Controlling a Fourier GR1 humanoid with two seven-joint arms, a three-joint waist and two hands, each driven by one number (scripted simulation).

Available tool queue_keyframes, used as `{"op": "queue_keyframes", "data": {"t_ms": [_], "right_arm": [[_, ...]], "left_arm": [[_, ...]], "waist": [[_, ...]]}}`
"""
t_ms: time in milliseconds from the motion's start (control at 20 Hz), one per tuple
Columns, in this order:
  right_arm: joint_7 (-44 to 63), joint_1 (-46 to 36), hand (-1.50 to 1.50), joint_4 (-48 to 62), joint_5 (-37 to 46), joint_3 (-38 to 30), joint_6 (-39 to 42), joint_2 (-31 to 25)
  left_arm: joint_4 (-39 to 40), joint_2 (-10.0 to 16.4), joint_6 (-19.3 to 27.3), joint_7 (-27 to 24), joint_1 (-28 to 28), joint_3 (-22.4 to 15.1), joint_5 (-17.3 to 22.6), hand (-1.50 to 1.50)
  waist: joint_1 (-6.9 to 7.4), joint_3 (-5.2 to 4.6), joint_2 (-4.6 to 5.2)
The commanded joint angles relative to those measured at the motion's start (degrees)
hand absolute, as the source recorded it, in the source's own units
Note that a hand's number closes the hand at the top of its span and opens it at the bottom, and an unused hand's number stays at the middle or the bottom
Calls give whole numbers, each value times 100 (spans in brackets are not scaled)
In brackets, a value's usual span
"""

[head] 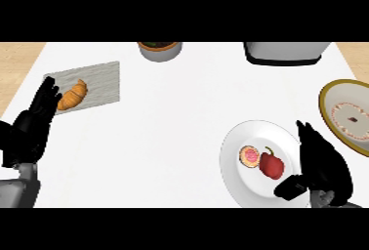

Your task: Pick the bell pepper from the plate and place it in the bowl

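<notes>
White is the big counter (180, 122), and it fills most of the view, with brown wood showing at its two top corners. The next biggest thing is a round white plate (252, 134) at the lower right. A bowl (333, 95) with a gold rim sits just to the right of the plate, and the view's right edge cuts part of it off. A flat grey board (97, 78) lies far away at the upper left. A white and grey machine (287, 52) stands at the top edge. The right hand (324, 161) is black and lies over the right side of the plate, between the food and the bowl. Its fingers are straight and point up the view, and its thumb (290, 188) sticks out to the left, just below the pepper. It holds nothing. The left hand (32, 124) rests at the left edge, spread flat with fingers up, beside the board. A small grey pot (159, 51) stands at the top. An orange croissant (73, 94) lies on the board. The red bell pepper (272, 165) lies on the plate, near its middle. Smallest is a round pink treat (250, 156), right next to the pepper on its left.
</notes>
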Motion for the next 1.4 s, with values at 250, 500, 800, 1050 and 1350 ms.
{"op": "queue_keyframes", "data": {"t_ms": [250,500,800,1050,1350], "right_arm": [[46,-191,-150,1032,701,91,-223,795],[98,405,-150,639,851,149,-69,893],[-610,286,-150,1497,1100,-209,-557,903],[-488,-267,-150,1863,1132,-539,-440,1193],[-1016,-301,150,2476,829,-743,-620,1387]], "left_arm": [[-306,-54,-170,385,-85,264,-43,0],[-406,-284,-88,192,193,159,-403,0],[-118,-374,-249,427,-366,335,-416,0],[355,-575,-466,-113,-155,450,-461,0],[140,-563,-429,144,-232,551,-651,0]], "waist": [[-9,4,-2],[-28,3,-6],[-35,4,0],[-28,3,2],[-24,4,4]]}}
